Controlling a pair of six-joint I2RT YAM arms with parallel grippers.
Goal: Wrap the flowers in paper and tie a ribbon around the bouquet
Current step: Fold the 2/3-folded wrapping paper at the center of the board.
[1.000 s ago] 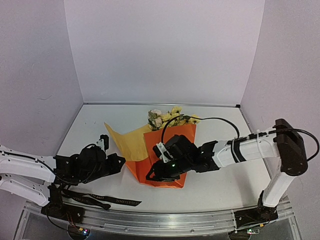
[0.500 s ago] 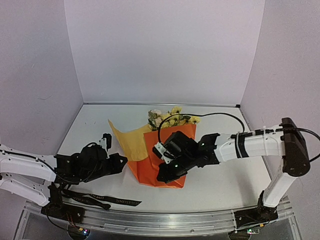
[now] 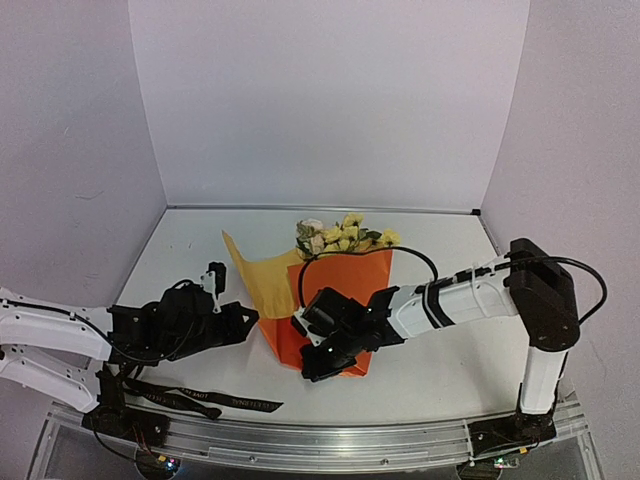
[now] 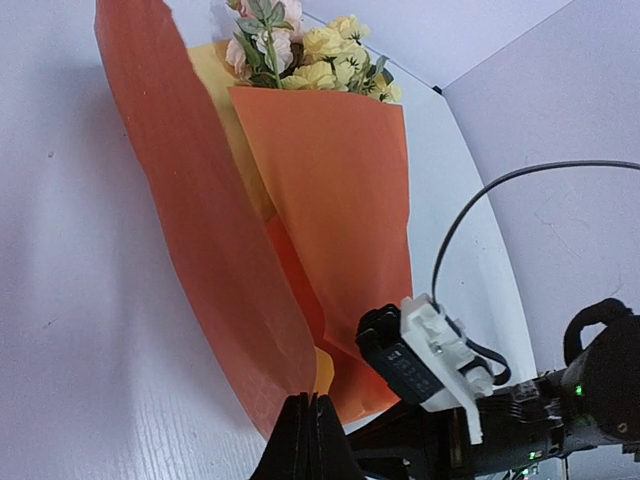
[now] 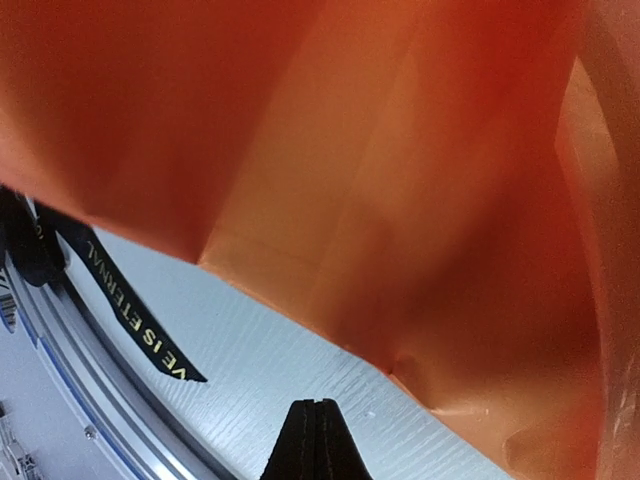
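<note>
Pinched shut, the left gripper (image 3: 248,322) sits at the 9 o'clock edge of the paper (image 3: 345,290), and its fingertips (image 4: 310,440) seem to have the thin sheet's near corner caught between them. That would explain why the left flap stands up off the table (image 3: 200,250), showing its yellow inner face, rather than lying flat. The right gripper (image 3: 318,362) is also closed, at the 6 o'clock end of the fold. Its wrist view shows the tips meeting over bare table just short of the orange edge, so it appears to hold nothing. The paper serves as an open pocket: the right flap is folded over the flowers (image 3: 340,235), whose stems are hidden inside, with only the cream and yellow blooms sticking out at 12 o'clock. The ribbon (image 3: 215,400) lies loose at 7 o'clock of the half-made bouquet, near the table's front rail, not yet tied.
</note>
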